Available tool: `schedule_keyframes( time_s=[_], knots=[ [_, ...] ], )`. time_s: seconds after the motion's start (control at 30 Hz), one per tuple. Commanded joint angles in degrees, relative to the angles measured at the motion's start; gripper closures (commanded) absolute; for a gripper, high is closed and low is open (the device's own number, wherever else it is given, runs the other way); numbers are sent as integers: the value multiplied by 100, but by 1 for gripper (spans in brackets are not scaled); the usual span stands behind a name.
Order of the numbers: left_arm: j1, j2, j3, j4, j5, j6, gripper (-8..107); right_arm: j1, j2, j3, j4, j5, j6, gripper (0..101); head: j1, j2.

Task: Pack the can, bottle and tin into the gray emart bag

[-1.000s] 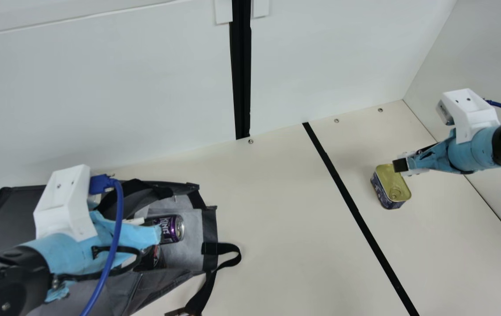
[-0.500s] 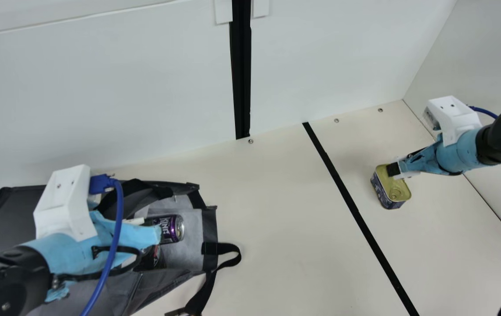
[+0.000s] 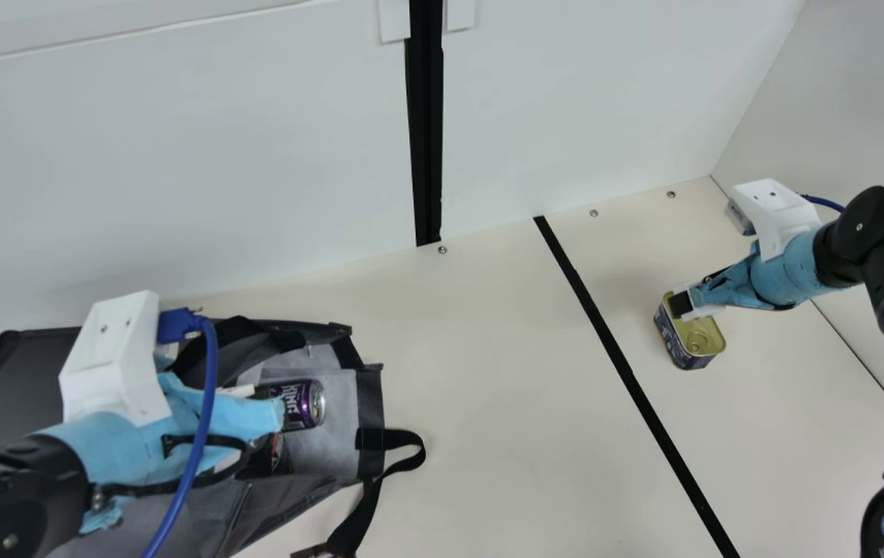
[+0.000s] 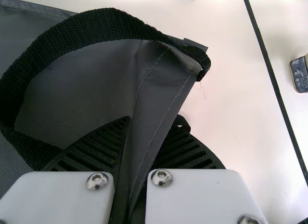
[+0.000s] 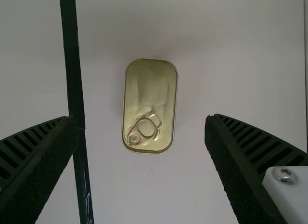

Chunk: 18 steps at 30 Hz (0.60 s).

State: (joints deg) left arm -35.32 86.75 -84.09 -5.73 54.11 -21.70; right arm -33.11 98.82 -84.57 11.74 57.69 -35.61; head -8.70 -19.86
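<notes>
My right pincer (image 3: 680, 304): wide open, empty, above the tin (image 3: 699, 335).
Tin upright on the table (image 3: 503, 403), ring-pull lid up, between my spread fingers as seen from the wrist. Across the black stripe (image 3: 618, 358), my left pincer (image 3: 244, 418) is closed on a seamed fold of the gray bag (image 3: 275, 504); purple can (image 3: 298, 403) lies on its side inside.

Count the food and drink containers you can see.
3: a purple metal can and, beside it, a partly covered dark container, probably the bottle, both in the gray fabric bag; and a gold-topped rectangular tin on the cream table. The bag may hide more.
</notes>
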Motion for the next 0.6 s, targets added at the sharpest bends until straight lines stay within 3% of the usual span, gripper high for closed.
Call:
schedule_keyframes(
  time_s=[0.0, 0.57],
  knots=[
    [0, 0, 0, 0, 0, 0, 89, 8, 56, -13, -1, -1, -23, 10, -130, -14],
    [0, 0, 0, 0, 0, 0, 89, 21, 630, -95, -73, -138, -129, 10, -130, -14]
  ],
)
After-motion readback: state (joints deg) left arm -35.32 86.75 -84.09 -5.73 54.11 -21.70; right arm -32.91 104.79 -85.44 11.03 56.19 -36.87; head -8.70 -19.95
